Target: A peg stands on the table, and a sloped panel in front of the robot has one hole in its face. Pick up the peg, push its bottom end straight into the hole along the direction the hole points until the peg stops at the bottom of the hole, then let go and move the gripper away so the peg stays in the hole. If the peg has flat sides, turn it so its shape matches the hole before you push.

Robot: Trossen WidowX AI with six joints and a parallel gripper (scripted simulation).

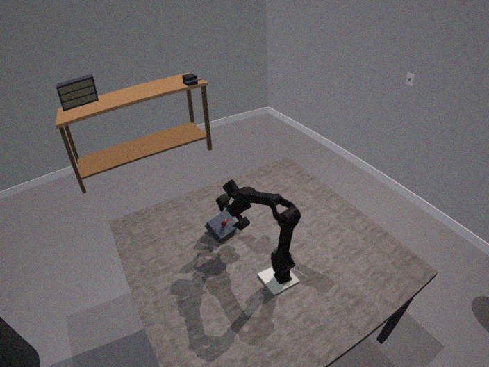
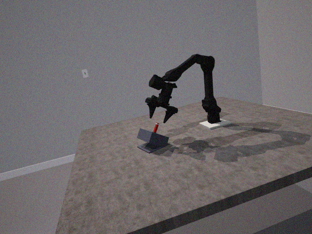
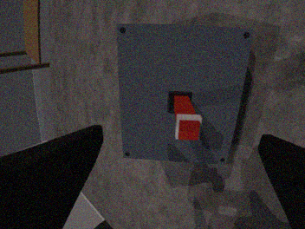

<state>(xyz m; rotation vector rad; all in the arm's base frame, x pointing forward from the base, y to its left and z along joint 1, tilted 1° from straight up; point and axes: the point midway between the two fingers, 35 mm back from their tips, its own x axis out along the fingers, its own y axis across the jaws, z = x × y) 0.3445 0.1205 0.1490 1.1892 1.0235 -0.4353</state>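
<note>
Peg: a red square-sided peg (image 1: 224, 222) (image 2: 156, 127) (image 3: 189, 127) with a pale band near its top end was seated with its bottom end in the hole. It was tilted to the slope and was not held by anything.
Hole: a dark square hole (image 3: 171, 104) was seen in the panel face, with the peg entering it. A dark margin was left visible beside the peg. Whether the bottom of the hole had been reached could not be confirmed.
Panel: the sloped blue-grey panel (image 1: 220, 224) (image 2: 160, 139) (image 3: 147, 87) was supported on the table, a small dark fastener being visible near each corner of its face.
Gripper: the gripper (image 1: 233, 212) (image 2: 157, 120) (image 3: 180, 138) was positioned above the panel, apart from the peg. The jaws were spread wide, one on either side of the peg's line, with nothing gripped between them.
Arm: the black arm (image 1: 285, 237) (image 2: 208, 83) was extended from its white base plate (image 1: 263, 276) (image 2: 205, 124) toward the panel.
Table: the panel and the base plate were both carried by the mottled table (image 1: 355, 268) (image 2: 126, 181).
Completed: pick-up, alignment, insertion and release were judged done.
Remaining: at most, further withdrawal along the hole's axis was judged to be required, with side contact against the peg to be avoided.
</note>
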